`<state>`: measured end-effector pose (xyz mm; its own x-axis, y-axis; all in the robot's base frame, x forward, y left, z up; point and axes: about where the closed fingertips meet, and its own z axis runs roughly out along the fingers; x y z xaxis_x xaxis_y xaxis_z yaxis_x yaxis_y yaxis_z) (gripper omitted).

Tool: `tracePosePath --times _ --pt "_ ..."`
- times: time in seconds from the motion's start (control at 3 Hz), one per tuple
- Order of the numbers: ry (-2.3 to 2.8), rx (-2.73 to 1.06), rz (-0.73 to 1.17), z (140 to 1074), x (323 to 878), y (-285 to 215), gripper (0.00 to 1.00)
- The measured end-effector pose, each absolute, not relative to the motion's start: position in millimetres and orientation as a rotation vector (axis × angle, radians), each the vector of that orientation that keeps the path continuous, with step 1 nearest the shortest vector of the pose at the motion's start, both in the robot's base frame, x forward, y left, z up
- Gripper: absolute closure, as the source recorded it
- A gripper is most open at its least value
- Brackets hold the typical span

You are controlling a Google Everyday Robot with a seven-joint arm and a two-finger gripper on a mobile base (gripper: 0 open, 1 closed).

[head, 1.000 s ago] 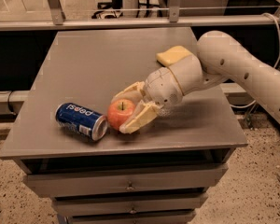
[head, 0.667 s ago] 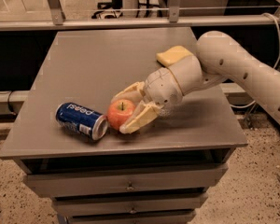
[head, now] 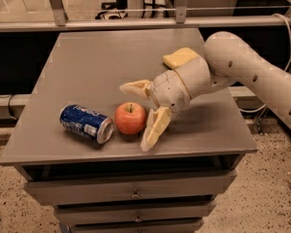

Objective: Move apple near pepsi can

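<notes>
You'll find the apple standing stem up on the grey table, near the front edge and a little left of the middle. Just to its left lies the pepsi can, on its side, with its silver end turned toward the apple; the two are so close that you cannot tell whether they touch. The gripper is low over the table at the apple's right, and its fingers are spread wide, released and grasping nothing. One finger reaches out behind the apple, toward the back of the table. The other angles down to the tabletop just beside the apple's right side, and you cannot make out whether it touches the fruit. The apple sits in the gap between them, resting on the table by its own weight. The pale arm comes in from your right, passing over the right edge of the table. A yellow sponge lies behind the wrist, partly hidden by it. Below the tabletop you can see a stack of drawers.
</notes>
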<state>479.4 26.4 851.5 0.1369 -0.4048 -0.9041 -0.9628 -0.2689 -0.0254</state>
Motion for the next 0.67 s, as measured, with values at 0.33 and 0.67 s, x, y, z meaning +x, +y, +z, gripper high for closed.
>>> tracePosePath --times 0.33,0.67 --pt "1.359 -1.789 1.039 870 481 12 0.00" --pt "1.430 -1.826 0.893 921 485 -22 0.00"
